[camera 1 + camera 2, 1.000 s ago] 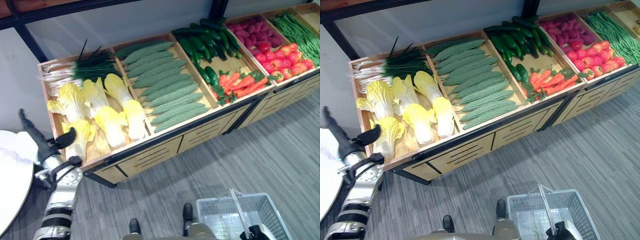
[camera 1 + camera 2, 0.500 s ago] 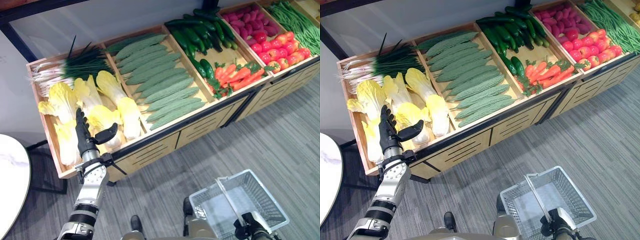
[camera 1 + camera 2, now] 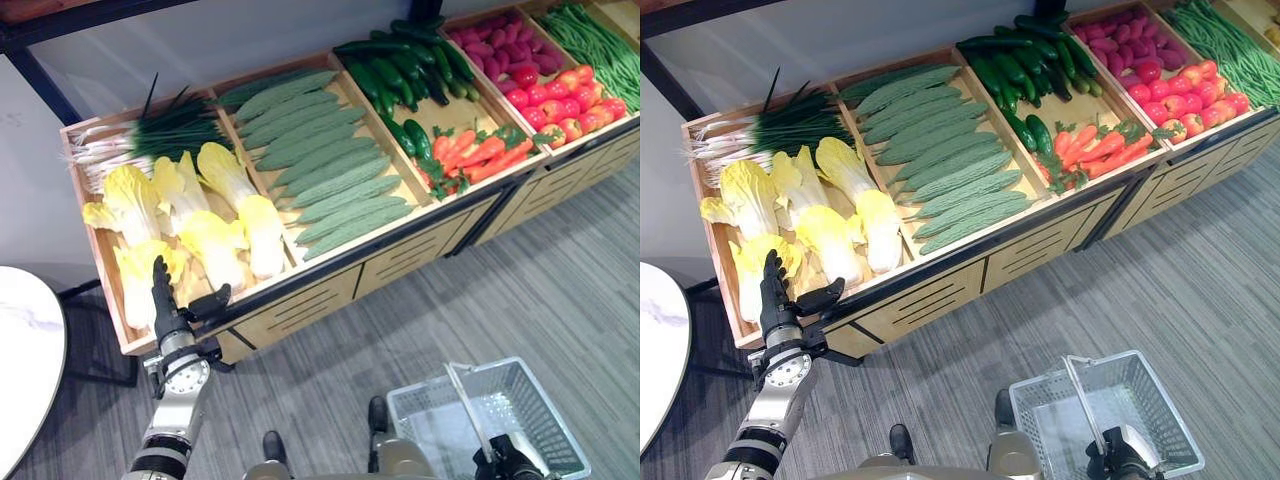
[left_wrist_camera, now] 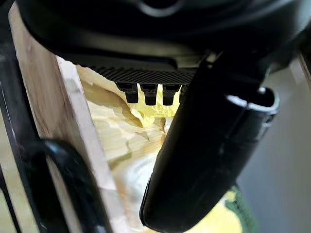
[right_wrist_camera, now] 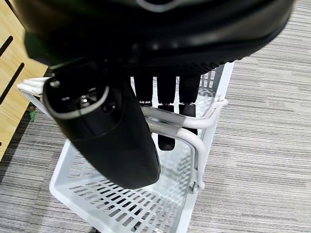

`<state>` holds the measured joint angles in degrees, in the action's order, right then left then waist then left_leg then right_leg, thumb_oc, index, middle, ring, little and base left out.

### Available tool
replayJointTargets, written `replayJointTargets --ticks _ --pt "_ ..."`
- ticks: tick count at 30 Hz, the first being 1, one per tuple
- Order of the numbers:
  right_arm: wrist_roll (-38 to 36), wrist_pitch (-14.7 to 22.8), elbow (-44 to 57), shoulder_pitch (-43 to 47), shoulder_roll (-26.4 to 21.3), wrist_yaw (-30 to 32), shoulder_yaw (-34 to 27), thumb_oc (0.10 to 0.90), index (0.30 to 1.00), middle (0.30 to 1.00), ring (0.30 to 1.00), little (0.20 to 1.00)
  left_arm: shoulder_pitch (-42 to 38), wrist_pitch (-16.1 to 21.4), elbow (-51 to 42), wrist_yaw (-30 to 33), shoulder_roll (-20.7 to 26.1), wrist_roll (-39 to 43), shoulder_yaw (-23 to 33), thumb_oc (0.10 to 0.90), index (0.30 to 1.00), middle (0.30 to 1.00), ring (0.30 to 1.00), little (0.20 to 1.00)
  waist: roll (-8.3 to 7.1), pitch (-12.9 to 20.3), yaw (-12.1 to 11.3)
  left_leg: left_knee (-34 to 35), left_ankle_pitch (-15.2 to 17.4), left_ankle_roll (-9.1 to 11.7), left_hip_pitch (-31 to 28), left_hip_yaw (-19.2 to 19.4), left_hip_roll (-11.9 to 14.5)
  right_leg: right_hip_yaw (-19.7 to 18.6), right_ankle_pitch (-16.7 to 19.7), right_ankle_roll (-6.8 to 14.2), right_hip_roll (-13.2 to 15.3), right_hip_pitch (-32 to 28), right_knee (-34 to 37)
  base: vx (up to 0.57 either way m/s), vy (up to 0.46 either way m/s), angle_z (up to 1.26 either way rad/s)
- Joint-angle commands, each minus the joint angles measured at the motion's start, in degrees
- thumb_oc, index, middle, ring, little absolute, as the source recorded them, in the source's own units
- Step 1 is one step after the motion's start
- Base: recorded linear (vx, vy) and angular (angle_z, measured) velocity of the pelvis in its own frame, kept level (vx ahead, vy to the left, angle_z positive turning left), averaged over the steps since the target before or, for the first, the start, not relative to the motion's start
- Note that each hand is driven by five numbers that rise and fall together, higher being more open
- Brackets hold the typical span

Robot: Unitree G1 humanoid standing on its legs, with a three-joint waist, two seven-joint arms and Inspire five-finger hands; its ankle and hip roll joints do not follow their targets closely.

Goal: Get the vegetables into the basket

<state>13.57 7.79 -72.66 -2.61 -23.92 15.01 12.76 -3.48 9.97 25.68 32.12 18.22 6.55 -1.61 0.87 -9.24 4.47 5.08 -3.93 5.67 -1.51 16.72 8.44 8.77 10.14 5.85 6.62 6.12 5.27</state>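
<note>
Up at ten o'clock of the head views, the pale yellow cabbages (image 3: 205, 225) lie in the leftmost wooden bin (image 3: 110, 300) of the long produce stand (image 3: 400, 260), with green onions (image 3: 150, 135) behind them. Ridged green gourds (image 3: 320, 150) fill the next bin toward twelve o'clock, then cucumbers (image 3: 400, 85) and carrots (image 3: 480, 155); tomatoes (image 3: 565, 95) sit at two o'clock. At eight o'clock the left hand (image 3: 172, 308) rises at the bin's front edge, fingers straight, thumb spread, just short of the nearest cabbage. At five o'clock the white basket (image 3: 1145, 400) hangs above the grey floor (image 3: 560, 290), its handle (image 5: 189, 127) gripped by the curled fingers of the right hand (image 5: 112, 121).
</note>
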Motion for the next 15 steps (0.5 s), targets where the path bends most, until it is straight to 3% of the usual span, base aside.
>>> replayJointTargets --ticks 1,15 --pt "-0.2 0.6 -0.7 1.1 -0.3 1.4 2.3 0.4 0.3 0.3 0.3 0.3 -6.7 1.9 -1.4 1.6 5.7 -6.0 -0.2 0.9 1.0 1.0 1.0 1.0 -3.86 1.9 0.4 -0.1 0.5 2.9 -0.7 -3.0 1.7 -0.9 -2.0 4.9 3.6 -1.9 -0.3 0.0 0.0 0.0" --pt "0.6 -0.3 -0.1 2.5 -0.9 0.5 4.4 0.4 0.3 0.3 0.3 0.3 -15.8 -3.6 9.2 1.4 6.8 -10.2 -4.6 0.9 1.0 1.0 1.0 1.0 -3.93 2.2 2.2 -0.1 0.8 3.1 -1.2 -1.6 2.0 -2.6 -1.9 4.8 2.9 -1.1 -0.3 0.01 0.003 -0.05"
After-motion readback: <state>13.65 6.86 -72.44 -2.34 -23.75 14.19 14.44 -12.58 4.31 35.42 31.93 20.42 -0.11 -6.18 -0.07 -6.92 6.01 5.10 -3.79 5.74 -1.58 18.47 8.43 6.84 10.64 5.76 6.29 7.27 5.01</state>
